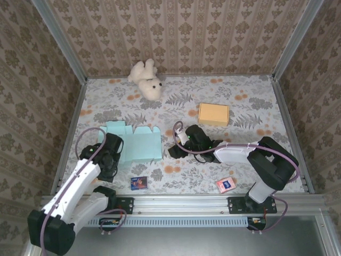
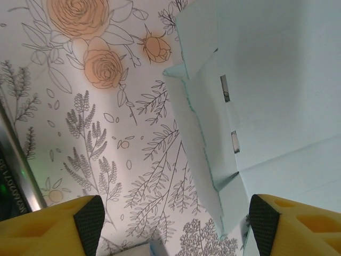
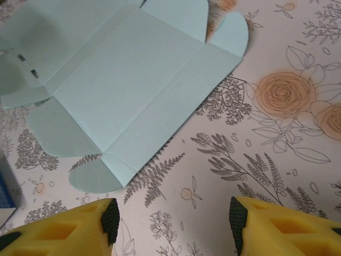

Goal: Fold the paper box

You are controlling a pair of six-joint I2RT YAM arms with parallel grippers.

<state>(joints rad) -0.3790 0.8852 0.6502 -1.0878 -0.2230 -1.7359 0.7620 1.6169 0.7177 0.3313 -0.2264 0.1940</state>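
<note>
Yellow-padded left hand point(image 2: 176, 226) released, empty | pale blue paper box point(image 2: 277, 80) lying flat and unfolded on floral worktop point(image 2: 80, 160), just ahead of it | right hand point(image 3: 174, 220) released, empty, sheet ahead, not touching

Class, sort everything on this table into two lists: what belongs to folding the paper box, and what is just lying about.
For the job: flat blue paper box, left tool, right tool.
Lying about: white teddy bear, orange box, small blue packet, small pink packet.
</note>
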